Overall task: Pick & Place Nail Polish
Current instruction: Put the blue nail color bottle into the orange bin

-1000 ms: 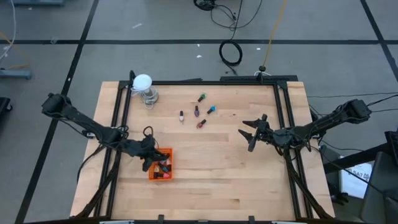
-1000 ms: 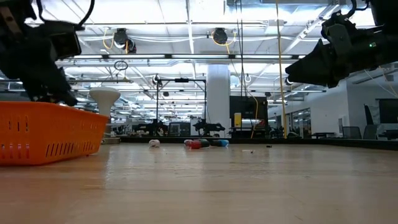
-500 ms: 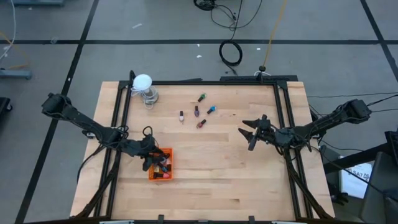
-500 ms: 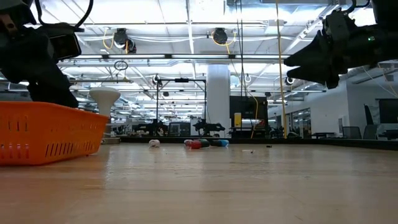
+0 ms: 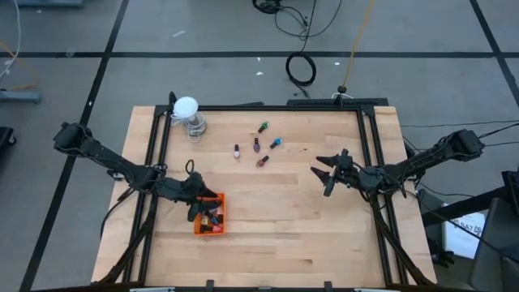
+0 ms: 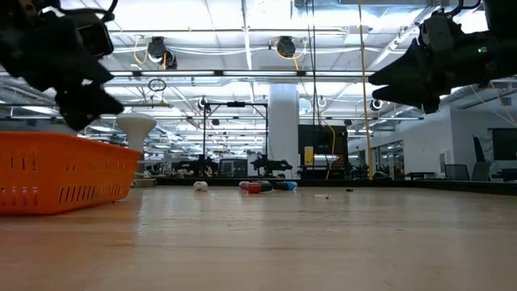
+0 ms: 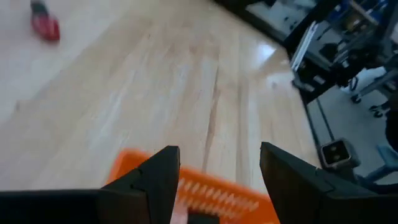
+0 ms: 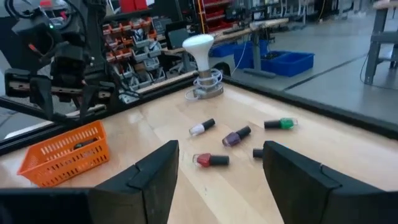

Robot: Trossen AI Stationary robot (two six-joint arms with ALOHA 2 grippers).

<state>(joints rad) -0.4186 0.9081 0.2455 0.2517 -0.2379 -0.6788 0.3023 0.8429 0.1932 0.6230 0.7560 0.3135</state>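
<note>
Nail polish: five bottles (image 5: 258, 144) lie loose mid-table, far side; several more sit in the orange basket (image 5: 220, 216). My left gripper (image 7: 217, 177), jaws spread and empty, has lifted clear above the basket rim, where a second ago it reached lower, so that drop reads as done. My right gripper (image 8: 221, 163), jaws spread, stays facing the loose bottles.

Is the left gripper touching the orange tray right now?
Apart. In the low view the left gripper hangs above the orange tray, with background showing between its fingertips and the rim. Its jaws are open and empty.
</note>
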